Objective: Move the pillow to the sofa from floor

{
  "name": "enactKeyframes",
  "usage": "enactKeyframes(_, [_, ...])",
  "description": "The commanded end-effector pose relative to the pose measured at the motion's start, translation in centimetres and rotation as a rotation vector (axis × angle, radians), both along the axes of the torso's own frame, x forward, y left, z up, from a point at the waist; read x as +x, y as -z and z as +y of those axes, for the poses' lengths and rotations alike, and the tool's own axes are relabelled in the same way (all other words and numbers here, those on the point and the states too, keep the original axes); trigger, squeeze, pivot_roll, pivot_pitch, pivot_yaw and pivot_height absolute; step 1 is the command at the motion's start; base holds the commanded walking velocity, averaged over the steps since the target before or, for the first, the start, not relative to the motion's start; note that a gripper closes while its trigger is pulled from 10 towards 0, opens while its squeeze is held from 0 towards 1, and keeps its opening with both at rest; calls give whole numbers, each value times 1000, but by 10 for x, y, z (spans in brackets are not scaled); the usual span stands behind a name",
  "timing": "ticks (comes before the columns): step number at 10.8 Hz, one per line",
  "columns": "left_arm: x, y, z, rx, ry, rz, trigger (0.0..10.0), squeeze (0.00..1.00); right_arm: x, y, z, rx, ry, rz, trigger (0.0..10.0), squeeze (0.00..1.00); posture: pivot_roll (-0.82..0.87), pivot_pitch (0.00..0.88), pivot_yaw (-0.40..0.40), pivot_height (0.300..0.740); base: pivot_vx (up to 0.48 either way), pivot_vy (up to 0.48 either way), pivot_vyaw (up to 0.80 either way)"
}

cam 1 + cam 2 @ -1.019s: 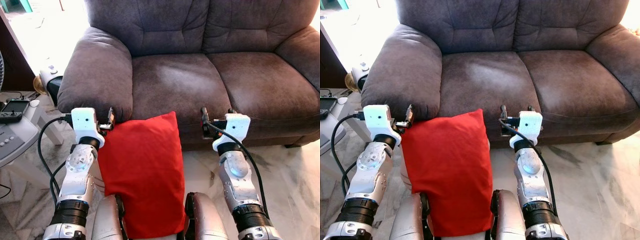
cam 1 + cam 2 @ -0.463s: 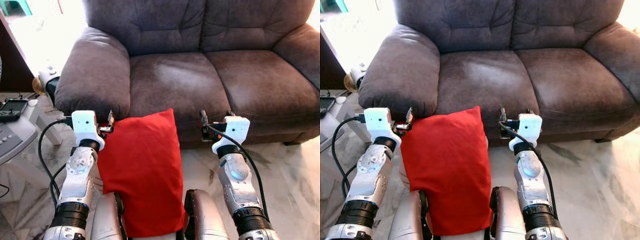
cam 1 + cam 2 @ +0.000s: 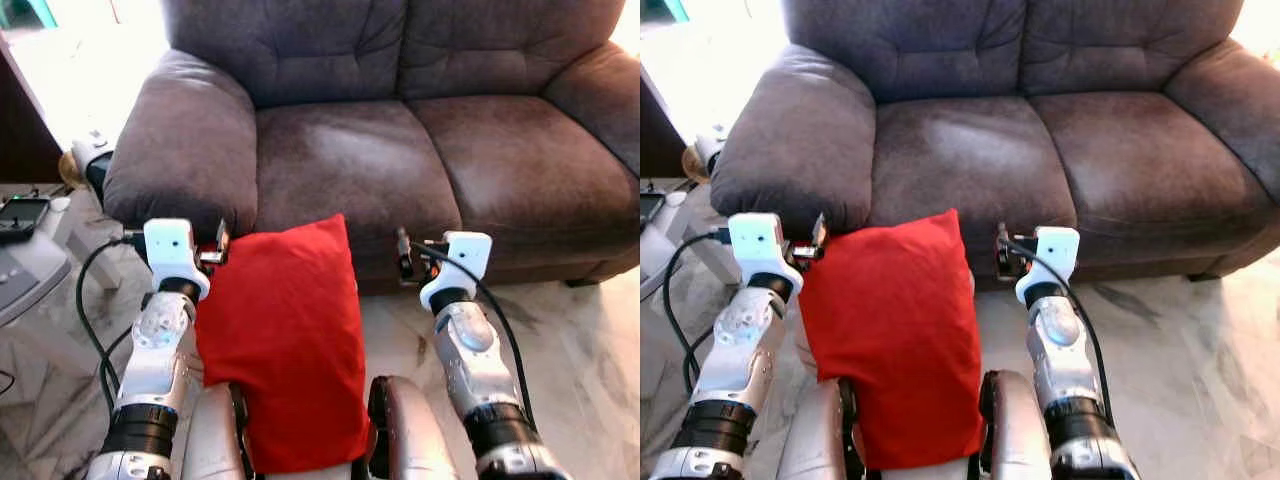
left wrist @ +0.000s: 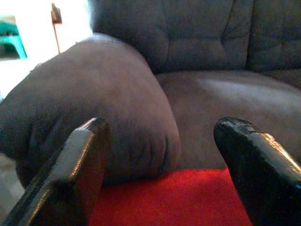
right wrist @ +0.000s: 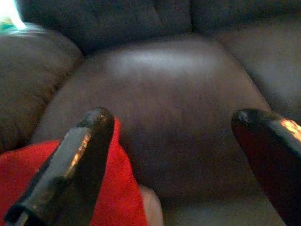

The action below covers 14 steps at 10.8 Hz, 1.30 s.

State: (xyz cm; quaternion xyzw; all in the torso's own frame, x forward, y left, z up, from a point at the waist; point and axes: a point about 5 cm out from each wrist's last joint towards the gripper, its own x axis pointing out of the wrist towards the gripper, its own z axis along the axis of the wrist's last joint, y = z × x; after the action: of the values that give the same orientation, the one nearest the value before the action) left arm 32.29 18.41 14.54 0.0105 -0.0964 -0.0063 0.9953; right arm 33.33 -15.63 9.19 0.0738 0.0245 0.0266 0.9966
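Red rectangular fabric pillow (image 3: 285, 335) lies in front of the robot's legs before the brown suede sofa (image 3: 400, 150); left gripper (image 4: 162, 162) and right gripper (image 5: 176, 160) flank it, fingers spread wide, holding nothing.

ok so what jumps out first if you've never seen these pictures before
The bright red pillow stands out first, lying between the robot's two silver arms with its far end against the front of the sofa. Behind it spreads the big brown-grey sofa, its seat cushions bare. The left gripper and right gripper both have their black fingers spread wide, one on either side of the pillow's top end.
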Motion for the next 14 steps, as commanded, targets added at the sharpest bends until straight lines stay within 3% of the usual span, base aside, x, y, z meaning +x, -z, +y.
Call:
enactKeyframes(1, [0, -7, -2, 28, 9, -11, 10000, 0, 4, 4, -6, 53, 7, 49, 10000, 0, 83, 113, -43, 545, 0, 0, 0])
enactKeyframes(4, [-13, -28, 0, -22, 7, -40, 10000, 0, 29, -3, -3, 205, -78, 151, 10000, 0, 122, 238, -60, 545, 0, 0, 0])
enactKeyframes(6, [-15, -45, 1, -73, -6, -69, 10000, 0, 32, -2, -1, 246, -100, 177, 10000, 0, 139, 298, -68, 545, 0, 0, 0])
enactKeyframes(7, [-15, -64, 1, -100, -10, -109, 10000, 0, 34, -3, 4, 249, -144, 191, 10000, 0, 149, 349, -69, 545, 0, 0, 0])
enactKeyframes(9, [-18, -81, -5, -132, 8, -130, 10000, 0, 35, -3, 16, 275, -223, 204, 10000, 0, 176, 422, -66, 545, 0, 0, 0])
enactKeyframes(12, [-26, -84, -11, -149, 22, -93, 10000, 0, 38, -4, 38, 243, -275, 232, 10000, 0, 195, 471, -63, 545, 0, 0, 0])
enactKeyframes(14, [-29, -83, -13, -146, 24, -73, 10000, 0, 40, -9, 52, 258, -309, 215, 10000, 0, 214, 454, -61, 545, 0, 0, 0])
